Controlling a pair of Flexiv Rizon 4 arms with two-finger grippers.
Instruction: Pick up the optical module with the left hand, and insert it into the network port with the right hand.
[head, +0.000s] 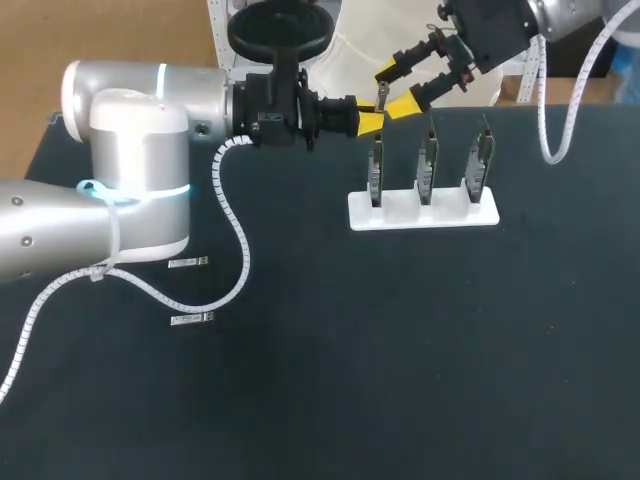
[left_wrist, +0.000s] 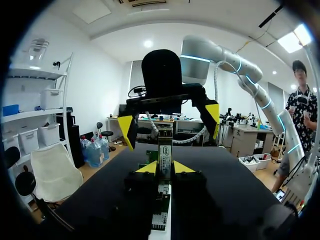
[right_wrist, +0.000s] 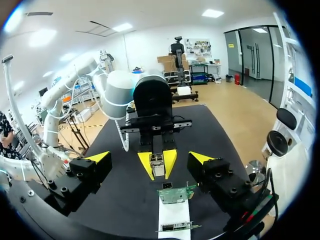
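My left gripper (head: 368, 122) is shut on the optical module (head: 381, 97), a small metal block that sticks out past its yellow tips, above the leftmost board. In the left wrist view the module (left_wrist: 165, 154) sits between the left gripper's fingers (left_wrist: 148, 168). My right gripper (head: 394, 90) comes in from the far right and stands open, one yellow tip on each side of the module without touching it. Seen from the right wrist, its own wide-open gripper (right_wrist: 150, 159) faces the left gripper (right_wrist: 157, 161) and the module (right_wrist: 157, 166) head-on.
A white stand (head: 422, 212) holds three upright circuit boards with ports (head: 376, 170) (head: 427, 166) (head: 478, 160), just below both grippers. Two spare modules (head: 188, 263) (head: 192, 320) lie on the black table near the left arm's cable.
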